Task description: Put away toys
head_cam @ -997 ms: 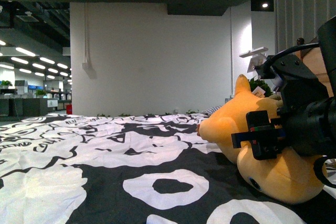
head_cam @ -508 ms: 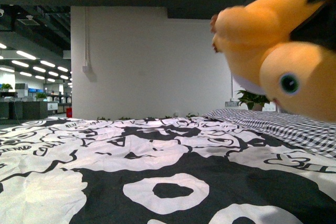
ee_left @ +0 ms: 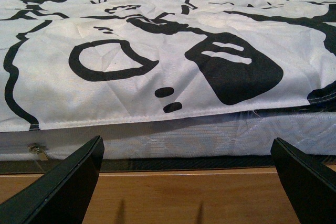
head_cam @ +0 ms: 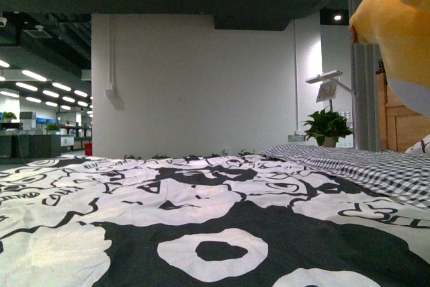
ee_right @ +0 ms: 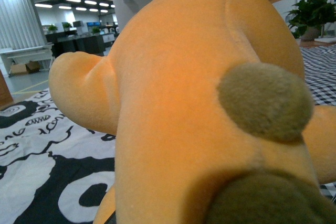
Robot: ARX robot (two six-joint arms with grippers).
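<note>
The orange-yellow plush animal (head_cam: 396, 31) hangs high at the top right of the front view, well above the bed, mostly cut off by the frame edge. It fills the right wrist view (ee_right: 199, 108), with brown patches and a paper tag showing. My right gripper is shut on it, but its fingers are hidden behind the plush. My left gripper (ee_left: 189, 182) is open and empty, its dark fingers (ee_left: 63, 187) spread wide, low beside the bed's side over a wooden board (ee_left: 173, 198).
A black-and-white patterned bedspread (head_cam: 168, 213) covers the bed. A checked cloth (head_cam: 363, 166) lies at the back right. A potted plant (head_cam: 327, 128), a lamp and a wooden headboard (head_cam: 396, 119) stand behind it. The mattress edge (ee_left: 173, 135) faces the left gripper.
The plush animal was lifted off the bed by the right gripper and has risen up and to the right, now mostly out of the front view. The right arm has left the view.
</note>
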